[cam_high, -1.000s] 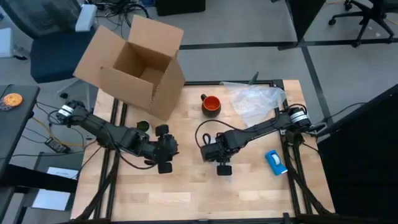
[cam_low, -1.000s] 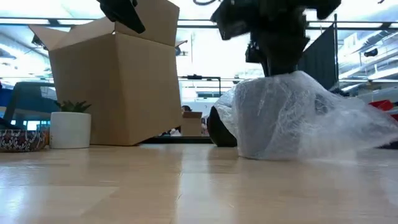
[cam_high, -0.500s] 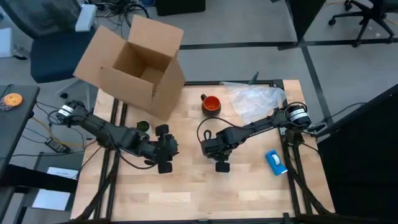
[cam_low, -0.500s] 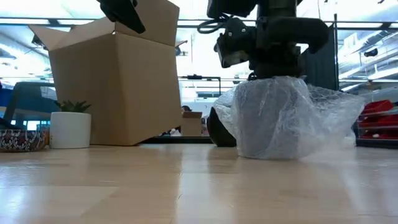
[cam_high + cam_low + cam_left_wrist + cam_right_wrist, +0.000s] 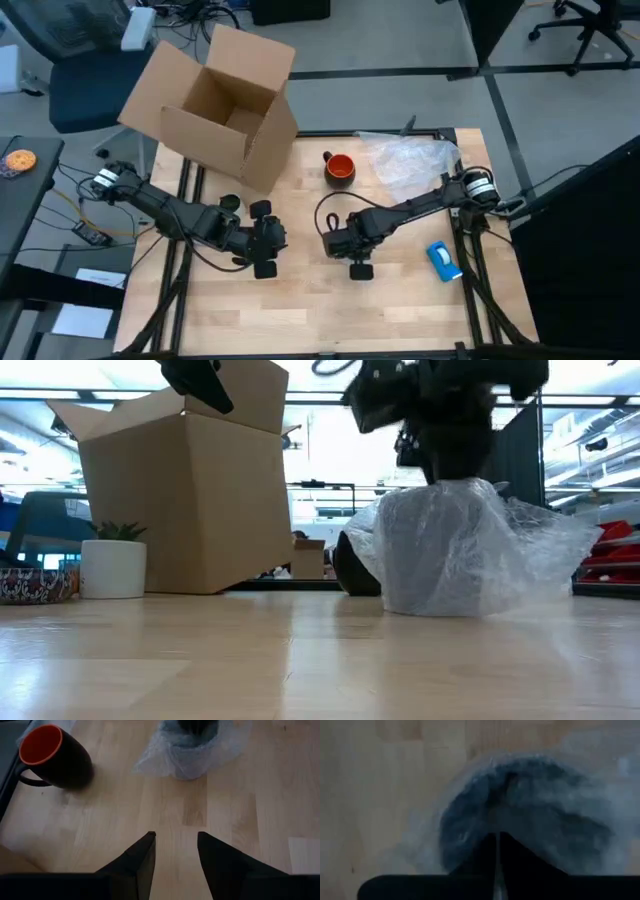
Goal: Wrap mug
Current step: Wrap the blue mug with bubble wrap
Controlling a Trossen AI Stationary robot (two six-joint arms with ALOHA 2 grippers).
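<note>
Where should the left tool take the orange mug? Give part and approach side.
Probably the rim of the mug, from above: it stands upright, mouth open, so one finger fits inside. Stay opposite the handle, which sticks out toward the cardboard box.

From above I get even, soft overhead light; the pale wooden table (image 5: 400, 300) reads clearly, with only faint shadows under the arms. At table height I'm looking into a bright backlit room, so the open brown cardboard box (image 5: 185, 500) looks dull on its near face and the arm above the crumpled clear bubble wrap (image 5: 470, 550) is motion-smeared. The near tabletop there is soft. My left wrist feed is sharp enough, and the small orange-red mug with dark outside (image 5: 52, 757) casts a mild shadow. The right wrist feed is heavily blurred, far too close to focus.
</note>
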